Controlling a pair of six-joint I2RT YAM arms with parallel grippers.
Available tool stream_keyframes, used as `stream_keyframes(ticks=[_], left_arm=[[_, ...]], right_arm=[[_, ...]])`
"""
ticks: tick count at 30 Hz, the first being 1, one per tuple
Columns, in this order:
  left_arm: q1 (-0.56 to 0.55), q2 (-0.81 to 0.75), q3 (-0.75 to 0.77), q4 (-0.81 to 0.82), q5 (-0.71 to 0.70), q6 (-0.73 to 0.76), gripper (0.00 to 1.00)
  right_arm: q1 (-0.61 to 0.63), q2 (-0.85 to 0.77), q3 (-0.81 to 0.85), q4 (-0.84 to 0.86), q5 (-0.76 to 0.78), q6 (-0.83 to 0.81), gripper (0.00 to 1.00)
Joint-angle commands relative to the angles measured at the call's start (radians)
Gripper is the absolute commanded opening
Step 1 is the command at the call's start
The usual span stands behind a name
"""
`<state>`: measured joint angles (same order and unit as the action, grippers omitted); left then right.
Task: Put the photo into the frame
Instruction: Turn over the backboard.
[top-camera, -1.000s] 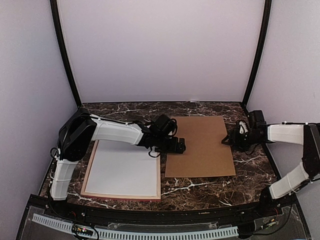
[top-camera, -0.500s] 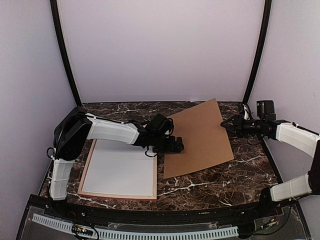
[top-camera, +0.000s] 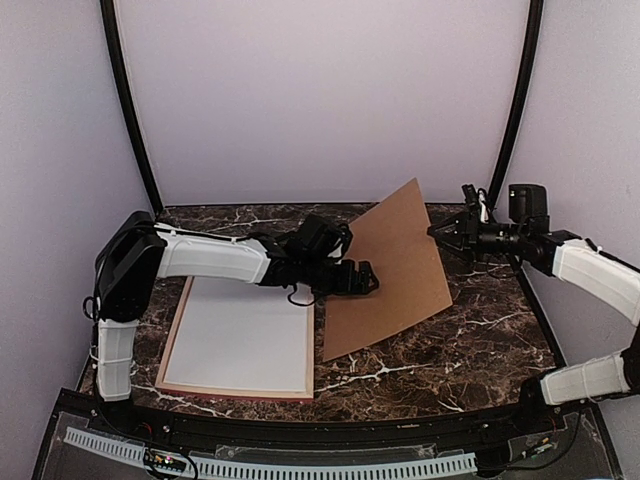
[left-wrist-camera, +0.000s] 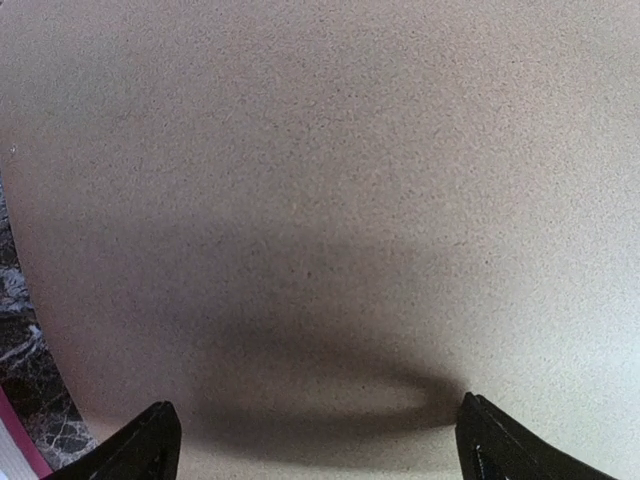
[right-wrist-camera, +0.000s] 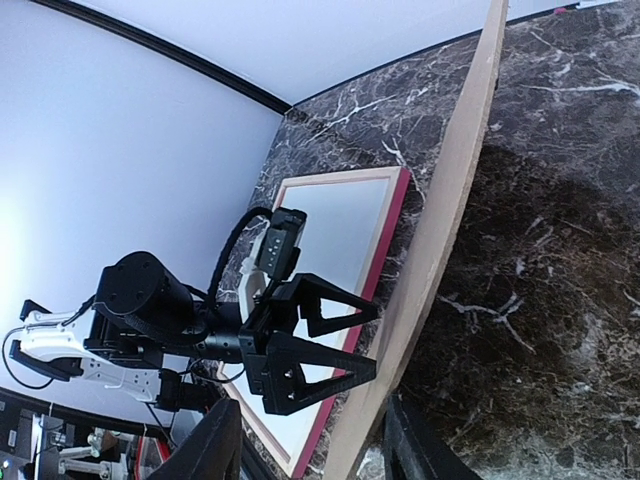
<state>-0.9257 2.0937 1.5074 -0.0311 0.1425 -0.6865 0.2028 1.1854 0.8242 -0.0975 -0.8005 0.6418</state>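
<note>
Plainly, our right gripper (top-camera: 443, 232) is pinched on the far right edge of the brown backing board (top-camera: 395, 270). The board hangs tilted, its held edge high and its opposite edge down on the marble table (top-camera: 480, 340). From the right wrist we look along the board edge-on as it runs up from between our two fingers.

Our left gripper (top-camera: 358, 279) has its jaws spread wide with nothing in them, close over the board's low left part. Its own camera sees almost only brown board, so we cannot tell whether it touches.

The frame (top-camera: 172, 340) lies flat below that gripper's forearm, just left of the board, tan wood upward and pink-red along its outer edge. The photo (top-camera: 240, 342) seems to lie inside it, white side up, though it may be another white sheet.
</note>
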Motion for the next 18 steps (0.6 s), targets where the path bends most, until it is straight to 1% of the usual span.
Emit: stream_keyframes(ticks=[1, 10, 18], left_arm=[[-0.039, -0.038, -0.037, 0.009, 0.062, 0.004, 0.99], [-0.038, -0.146, -0.062, 0.014, 0.047, 0.017, 0.99], [-0.026, -0.313, -0.104, -0.005, 0.002, 0.024, 0.99]], right_arm=[[0.108, -0.008, 0.069, 0.060, -0.106, 0.048, 0.48], [0.222, 0.048, 0.188, 0.065, -0.047, 0.084, 0.48], [0.320, 0.096, 0.287, 0.057, 0.006, 0.101, 0.52]])
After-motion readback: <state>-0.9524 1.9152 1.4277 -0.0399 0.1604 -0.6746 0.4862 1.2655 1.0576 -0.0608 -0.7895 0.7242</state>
